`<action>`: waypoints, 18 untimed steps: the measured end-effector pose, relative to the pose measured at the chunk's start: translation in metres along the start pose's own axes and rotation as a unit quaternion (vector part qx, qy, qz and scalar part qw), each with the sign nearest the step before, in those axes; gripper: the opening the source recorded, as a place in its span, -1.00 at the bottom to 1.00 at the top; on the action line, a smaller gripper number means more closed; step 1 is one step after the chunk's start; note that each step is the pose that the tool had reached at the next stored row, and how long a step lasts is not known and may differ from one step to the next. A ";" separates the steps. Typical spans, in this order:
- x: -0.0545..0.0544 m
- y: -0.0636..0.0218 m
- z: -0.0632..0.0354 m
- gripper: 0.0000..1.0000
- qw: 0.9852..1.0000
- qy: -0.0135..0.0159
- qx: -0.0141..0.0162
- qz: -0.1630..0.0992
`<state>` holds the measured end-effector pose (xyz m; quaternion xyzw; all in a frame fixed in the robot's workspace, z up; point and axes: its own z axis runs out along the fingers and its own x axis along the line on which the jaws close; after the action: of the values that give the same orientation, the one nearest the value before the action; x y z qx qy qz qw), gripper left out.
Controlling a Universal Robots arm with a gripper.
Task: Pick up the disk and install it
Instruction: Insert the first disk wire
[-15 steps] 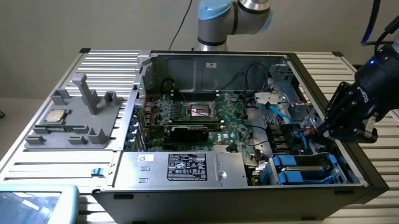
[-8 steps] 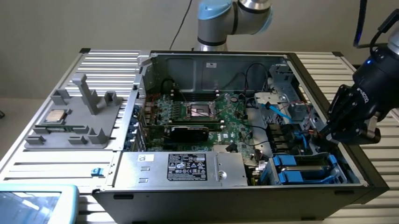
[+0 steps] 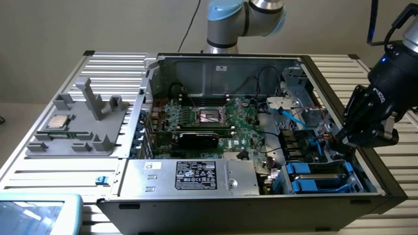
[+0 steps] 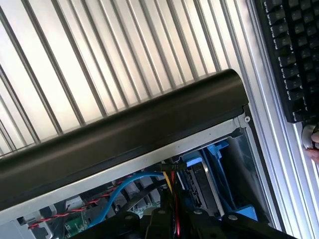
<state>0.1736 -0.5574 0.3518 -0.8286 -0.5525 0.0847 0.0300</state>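
Note:
The disk (image 3: 320, 176) appears as a dark slab between blue rails, lying in the drive bay at the front corner of the open computer case on the exterior view's right. In the wrist view a grey slab edge with blue plastic (image 4: 202, 181) sits just inside the case wall. My black gripper (image 3: 341, 141) hangs over the case's right side, its tip dipped inside just above and behind that bay, among blue and red cables. Between its fingers is most likely a small black cable connector.
The case's black side wall (image 4: 124, 134) runs right beside the gripper. Inside are the motherboard (image 3: 209, 122) and a silver box with a black label (image 3: 196, 175). A grey fixture holding a small square chip (image 3: 60, 121) stands on the exterior view's left. A keyboard (image 4: 294, 55) lies on the ribbed table.

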 end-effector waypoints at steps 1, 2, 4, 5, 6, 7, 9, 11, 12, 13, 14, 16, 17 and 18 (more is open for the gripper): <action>0.000 -0.0002 -0.0004 -0.65 1.000 0.000 0.000 0.000; 0.000 -0.0012 -0.0020 -0.65 1.000 0.000 0.000 0.000; 0.000 -0.0030 -0.0072 -0.65 1.000 0.000 -0.001 0.000; -0.001 -0.0036 -0.0082 -0.65 1.000 0.000 -0.001 0.000; -0.001 -0.0038 -0.0080 -0.65 1.000 0.001 -0.001 0.000; -0.001 -0.0039 -0.0080 -0.65 1.000 0.001 -0.001 0.000; -0.001 -0.0044 -0.0079 -0.65 1.000 0.000 -0.002 0.000; -0.001 -0.0046 -0.0080 -0.65 1.000 0.000 -0.004 0.002; -0.001 -0.0045 -0.0080 -0.65 1.000 0.000 -0.005 0.003; -0.001 -0.0046 -0.0079 -0.65 1.000 0.000 -0.006 0.004; -0.002 -0.0045 -0.0079 -0.65 1.000 0.000 -0.007 0.005; -0.002 -0.0043 -0.0080 -0.65 1.000 -0.002 -0.009 0.009; -0.002 -0.0042 -0.0079 -0.65 1.000 -0.002 -0.009 0.011; -0.002 -0.0042 -0.0079 -0.65 1.000 -0.003 -0.010 0.013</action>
<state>0.1703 -0.5575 0.3604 -0.8357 -0.5427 0.0821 0.0189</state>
